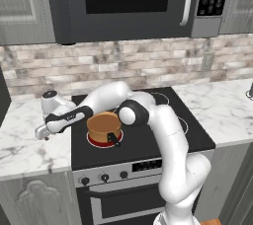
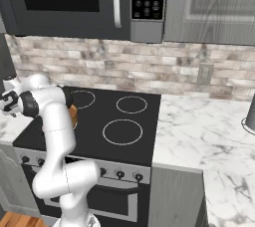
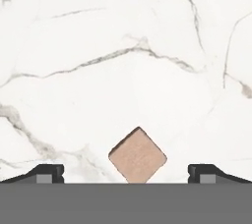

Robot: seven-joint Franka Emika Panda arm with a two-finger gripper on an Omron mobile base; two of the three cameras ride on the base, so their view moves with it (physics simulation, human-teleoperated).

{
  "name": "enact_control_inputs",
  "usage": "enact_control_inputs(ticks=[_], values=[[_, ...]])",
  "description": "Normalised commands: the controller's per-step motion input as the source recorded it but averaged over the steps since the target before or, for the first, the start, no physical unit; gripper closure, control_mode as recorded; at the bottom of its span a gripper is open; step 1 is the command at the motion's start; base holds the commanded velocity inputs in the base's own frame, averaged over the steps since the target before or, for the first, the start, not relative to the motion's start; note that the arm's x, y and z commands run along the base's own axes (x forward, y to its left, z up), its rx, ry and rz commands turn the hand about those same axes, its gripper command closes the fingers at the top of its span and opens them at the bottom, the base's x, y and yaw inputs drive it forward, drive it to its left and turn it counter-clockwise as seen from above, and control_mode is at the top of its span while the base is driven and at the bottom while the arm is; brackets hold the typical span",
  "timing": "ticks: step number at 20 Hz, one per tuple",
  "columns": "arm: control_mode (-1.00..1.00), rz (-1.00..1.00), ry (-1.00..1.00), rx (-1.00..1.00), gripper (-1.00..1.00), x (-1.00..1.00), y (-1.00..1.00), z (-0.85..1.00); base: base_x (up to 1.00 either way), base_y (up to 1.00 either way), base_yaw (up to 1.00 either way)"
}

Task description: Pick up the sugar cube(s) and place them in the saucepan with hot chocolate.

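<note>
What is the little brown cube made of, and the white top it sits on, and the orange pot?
The sugar cube looks like matte, grainy tan sugar with faint speckles. The counter looks like polished white marble with thin grey veins, though it could be imitation. The saucepan looks like smooth copper-coloured metal.

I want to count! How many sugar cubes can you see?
1: a tan sugar cube lies on the marble counter, between the open gripper's fingertips. Others may be hidden.

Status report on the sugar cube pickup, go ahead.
Gripper open, fingers straddling tan sugar cube on marble counter. Not gripped yet. Saucepan on stove. Nothing in the way.
</note>
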Motion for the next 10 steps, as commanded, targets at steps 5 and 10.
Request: enact_control_inputs(ticks=[5,10], values=[[-1.0,0.0,0.0,0.0,-1.0,0.04,0.0,-0.01,0.0,0.0,0.0],[-1.0,0.0,0.0,0.0,-1.0,0.08,0.0,0.0,0.0,0.0,0.0]])
